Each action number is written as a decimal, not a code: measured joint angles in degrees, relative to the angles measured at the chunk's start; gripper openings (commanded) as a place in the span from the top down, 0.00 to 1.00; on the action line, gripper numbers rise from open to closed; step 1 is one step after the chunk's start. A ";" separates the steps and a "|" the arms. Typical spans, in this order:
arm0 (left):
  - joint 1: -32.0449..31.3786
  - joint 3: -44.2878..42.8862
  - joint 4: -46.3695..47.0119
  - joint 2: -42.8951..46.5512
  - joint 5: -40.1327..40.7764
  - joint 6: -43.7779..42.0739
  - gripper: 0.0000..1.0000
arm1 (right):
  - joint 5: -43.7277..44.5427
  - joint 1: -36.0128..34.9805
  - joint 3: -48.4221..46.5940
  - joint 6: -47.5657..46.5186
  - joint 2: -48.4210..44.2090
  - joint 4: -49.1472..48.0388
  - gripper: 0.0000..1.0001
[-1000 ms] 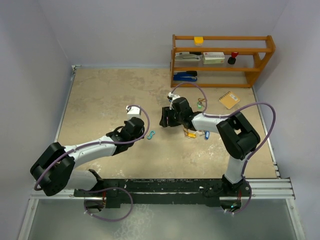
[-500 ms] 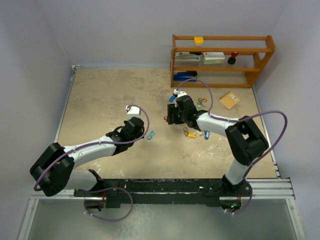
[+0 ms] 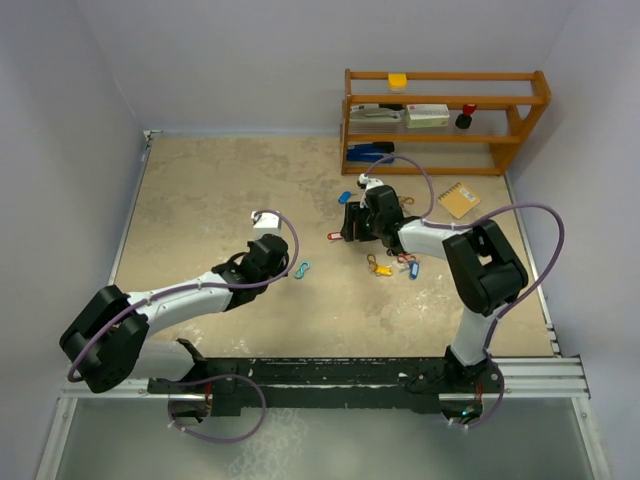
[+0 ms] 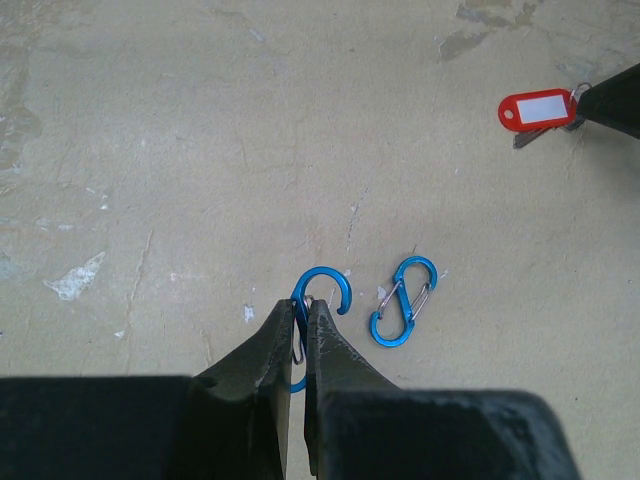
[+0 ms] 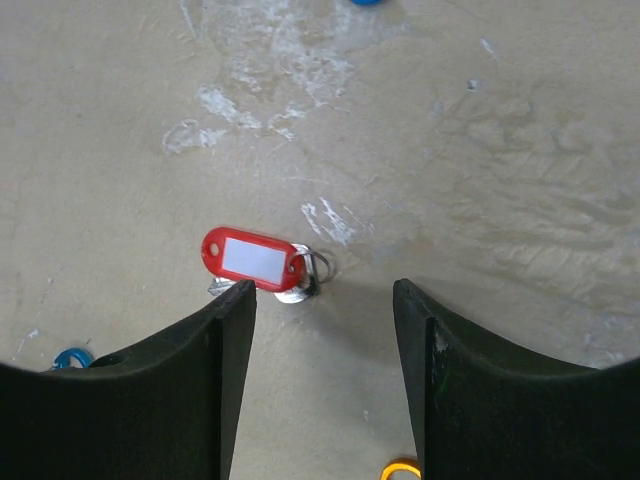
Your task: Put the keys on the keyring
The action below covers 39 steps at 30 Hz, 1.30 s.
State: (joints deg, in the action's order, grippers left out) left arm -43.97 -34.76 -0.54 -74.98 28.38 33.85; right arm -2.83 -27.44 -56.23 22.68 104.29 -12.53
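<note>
Keys point(image 3: 383, 268) lie scattered on the worktop point(image 3: 200, 200). The red-tagged key point(image 5: 255, 262) rests flat just ahead of the released right tool point(image 5: 322, 290). The left tool point(image 4: 303, 308), clenched, grasps a blue keyring point(image 4: 322, 270) beside a blue clip point(image 4: 403, 315).

red-tag key point(image 5: 253, 259): lying flat, white label up | blue keyring point(image 4: 322, 269): open-hooked, pinched in left tool point(image 4: 303, 310)

A red oblong plastic key tag point(image 5: 252, 259) with a white label point(image 5: 250, 260) is lying left of centre on the mottled beige tabletop point(image 5: 500, 150). At the left wrist view's lower centre, a blue hooked metal clip point(image 4: 322, 270) and a blue figure-eight metal clip point(image 4: 402, 315) are gleaming.
</note>
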 measured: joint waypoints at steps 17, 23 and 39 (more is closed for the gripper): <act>0.00 0.00 -0.04 0.00 0.44 -0.04 1.00 | -8.94 0.50 -2.25 -0.92 5.20 -8.37 0.41; 0.00 0.00 -0.04 0.00 0.46 -0.07 1.00 | -10.36 0.50 -1.29 -1.27 5.20 -9.81 0.42; 0.00 0.00 -0.04 0.00 0.44 -0.04 1.00 | -10.88 0.50 2.29 -1.27 3.15 -11.91 0.44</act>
State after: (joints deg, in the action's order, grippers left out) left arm -43.97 -34.76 -0.58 -74.98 28.82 33.80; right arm -13.72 -26.94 -53.93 21.41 107.44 -24.45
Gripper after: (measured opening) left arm 0.023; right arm 0.568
